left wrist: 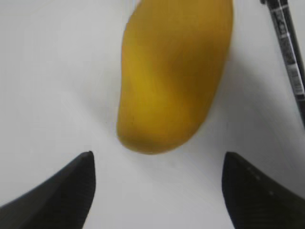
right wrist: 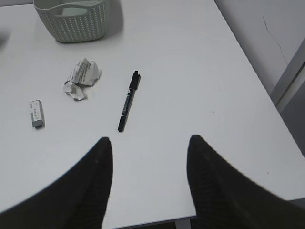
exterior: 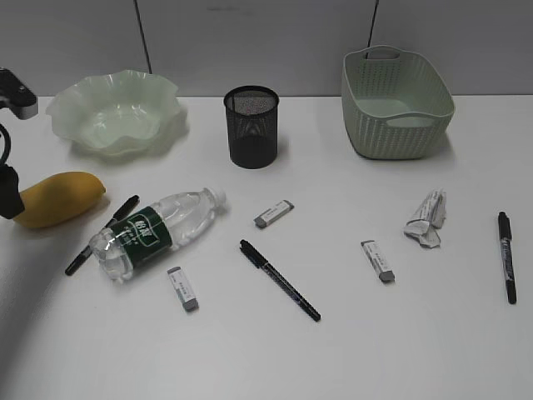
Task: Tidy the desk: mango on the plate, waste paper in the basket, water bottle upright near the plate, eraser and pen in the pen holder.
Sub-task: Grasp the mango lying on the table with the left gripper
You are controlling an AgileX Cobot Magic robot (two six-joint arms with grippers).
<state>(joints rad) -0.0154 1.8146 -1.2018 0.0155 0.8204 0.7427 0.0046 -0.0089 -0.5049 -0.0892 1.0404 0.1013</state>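
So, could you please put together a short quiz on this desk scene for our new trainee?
1. True or false: the mango already lies on the plate.
2. How many erasers lie on the desk?
3. Which is nearest the waste paper? A) pen holder B) basket C) an eraser

Key:
1. False: it lies on the desk, ahead of the open left gripper.
2. Three.
3. C.
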